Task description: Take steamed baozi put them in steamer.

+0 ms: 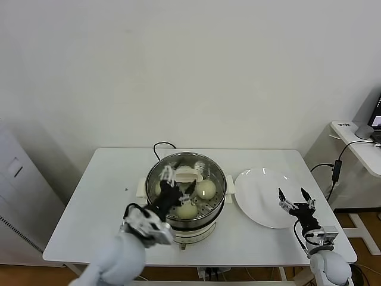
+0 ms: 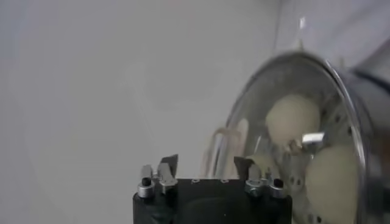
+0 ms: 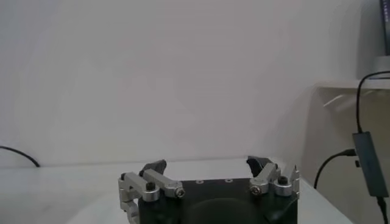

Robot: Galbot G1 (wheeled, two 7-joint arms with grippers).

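1. White table against a pale wall.
2. Left gripper hangs over the steamer, jaws apart, empty.
3. Baozi sit inside; release looks done, so retreat comes next.
4. Plate bare; right gripper idle, jaws apart.

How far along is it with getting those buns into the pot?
Nearly done, it seems. The steamer holds at least two baozi, maybe more behind the arm. The white plate is bare. The left gripper hangs open over the tray holding nothing; the right gripper waits open by the plate.
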